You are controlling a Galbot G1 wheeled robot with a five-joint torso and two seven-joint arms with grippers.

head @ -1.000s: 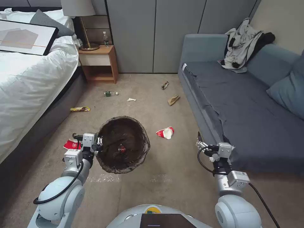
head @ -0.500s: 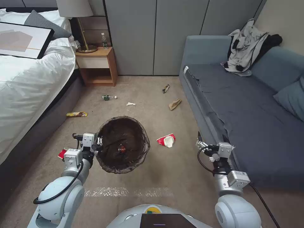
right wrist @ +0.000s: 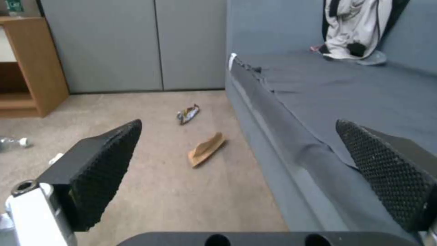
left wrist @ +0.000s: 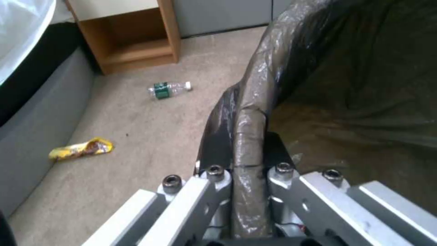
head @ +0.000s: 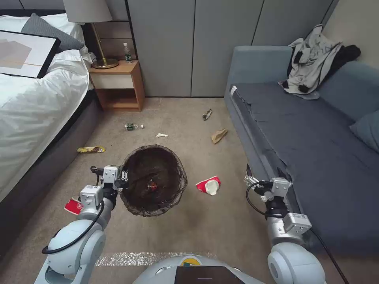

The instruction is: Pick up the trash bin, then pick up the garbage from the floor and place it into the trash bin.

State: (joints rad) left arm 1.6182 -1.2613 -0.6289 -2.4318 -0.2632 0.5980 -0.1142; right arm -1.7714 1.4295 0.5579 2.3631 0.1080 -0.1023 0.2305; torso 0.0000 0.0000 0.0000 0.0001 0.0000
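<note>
Floor [head: 221,221]: beige carpet between bed and sofa. Trash bin [head: 154,179], one, held off the floor; left end effector [head: 124,175] clamped on its bag-covered rim. Right end effector [head: 252,178] empty, fingers wide apart, beside the sofa. Garbage count, seven: two crushed red cups [head: 208,185], paper scrap [head: 218,135], bottle [head: 133,126], two wrappers [head: 90,149], tissue [head: 161,135].

we see glossy, crinkled plastic lining the trash bin [head: 154,179], matt short-pile floor [head: 221,221], bare metal left claw [left wrist: 248,155], knurled black pads [right wrist: 102,171] on the right claw [right wrist: 248,171].
</note>
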